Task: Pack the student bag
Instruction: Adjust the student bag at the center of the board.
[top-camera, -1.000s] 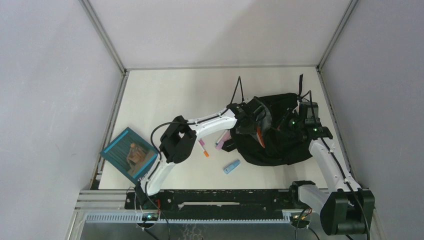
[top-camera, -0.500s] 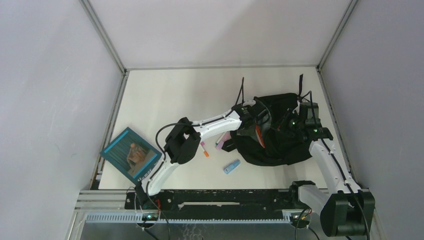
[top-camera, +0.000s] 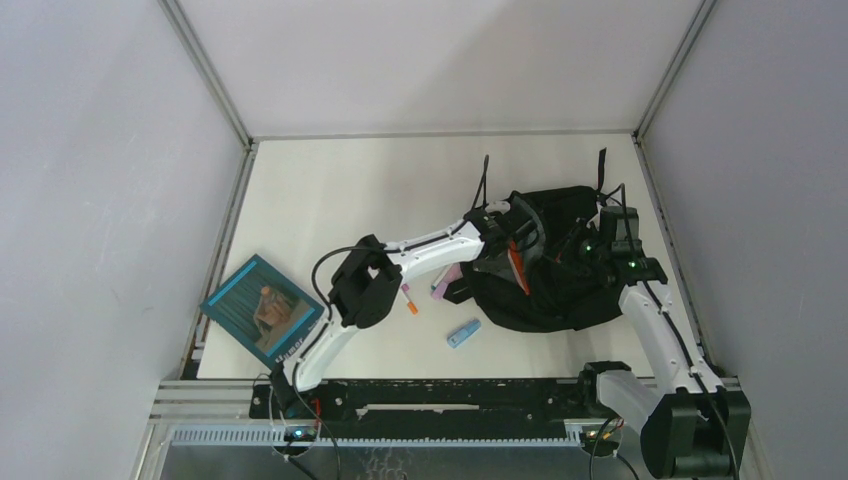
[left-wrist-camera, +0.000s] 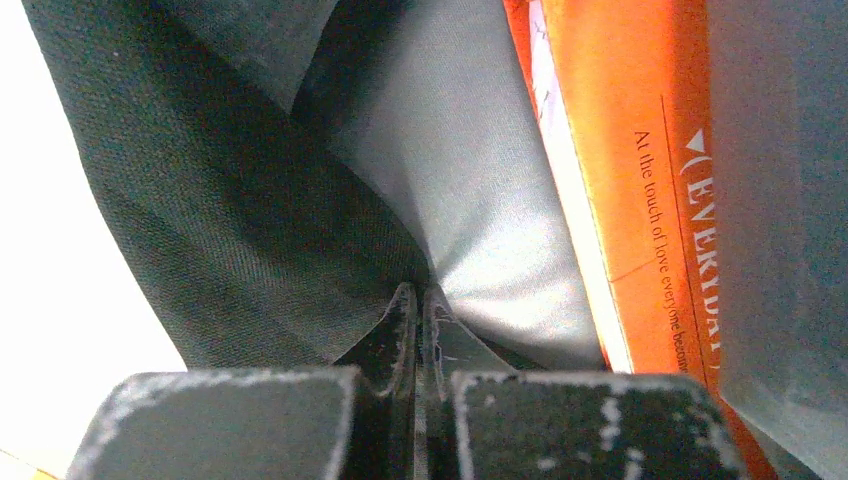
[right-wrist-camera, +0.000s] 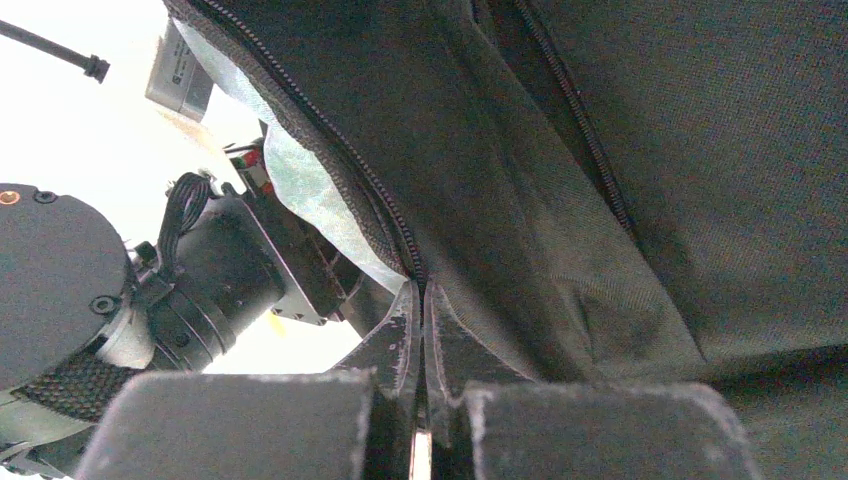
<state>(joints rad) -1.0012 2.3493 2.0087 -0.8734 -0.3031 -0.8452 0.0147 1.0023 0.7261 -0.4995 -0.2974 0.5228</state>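
The student bag (top-camera: 565, 285) is a black soft backpack lying on the right part of the table, its mouth facing left. An orange book (top-camera: 517, 266) sticks out of that mouth; in the left wrist view the orange book (left-wrist-camera: 640, 200) lies beside the grey lining (left-wrist-camera: 470, 180). My left gripper (top-camera: 503, 243) is shut, and in its wrist view the left gripper (left-wrist-camera: 418, 296) pinches the fold where black fabric (left-wrist-camera: 200, 220) meets the lining. My right gripper (top-camera: 588, 250) is shut too; in its wrist view the right gripper (right-wrist-camera: 421, 292) nips the bag's zip edge (right-wrist-camera: 395, 235).
A teal book (top-camera: 262, 310) lies at the table's left edge. Between it and the bag lie an orange-tipped pen (top-camera: 408, 298), a pink item (top-camera: 445, 280) and a small blue item (top-camera: 463, 334). The left arm's wrist (right-wrist-camera: 150, 290) shows close by in the right wrist view.
My left gripper has pushed a little further right into the bag's mouth and closed on its rim. The right gripper has stayed shut on the zip edge, shifting only slightly.
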